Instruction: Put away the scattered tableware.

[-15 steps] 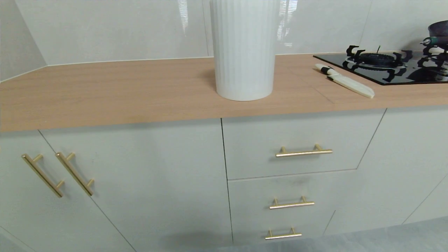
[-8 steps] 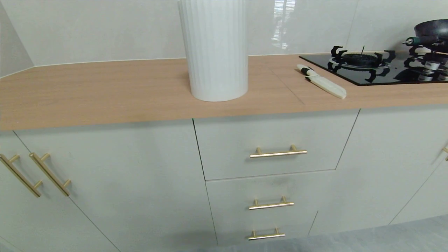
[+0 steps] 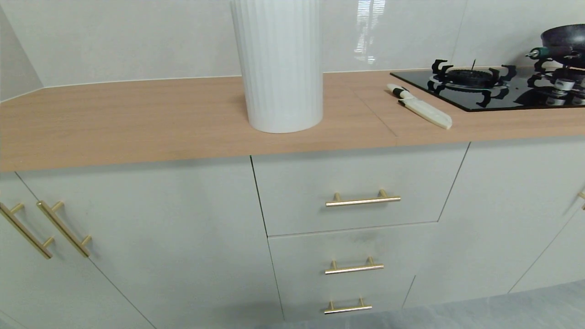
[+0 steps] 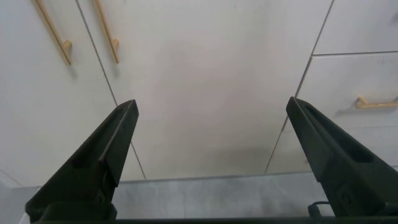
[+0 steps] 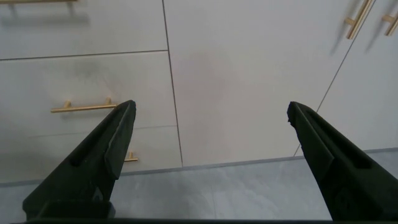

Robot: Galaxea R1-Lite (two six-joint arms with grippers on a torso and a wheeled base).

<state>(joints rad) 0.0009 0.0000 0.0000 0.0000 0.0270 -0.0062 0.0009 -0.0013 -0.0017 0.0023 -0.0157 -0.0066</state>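
Knife: we logged a cream-bladed kitchen knife with a black-and-white handle [image 3: 419, 106] lying flat on the tan wooden countertop [image 3: 137, 119], upper right of the head frame, just beside the black glass gas hob [image 3: 493, 91].
Container: a tall white ribbed cylindrical container [image 3: 283, 68] stood upright at upper centre, apart from the knife.
Left gripper [image 4: 211, 104]: we noted its fingers spread wide, empty, facing pale cabinet doors [image 4: 205, 74].
Right gripper [image 5: 210, 106]: fingers likewise apart, empty, before brass-handled drawers [image 5: 87, 81].
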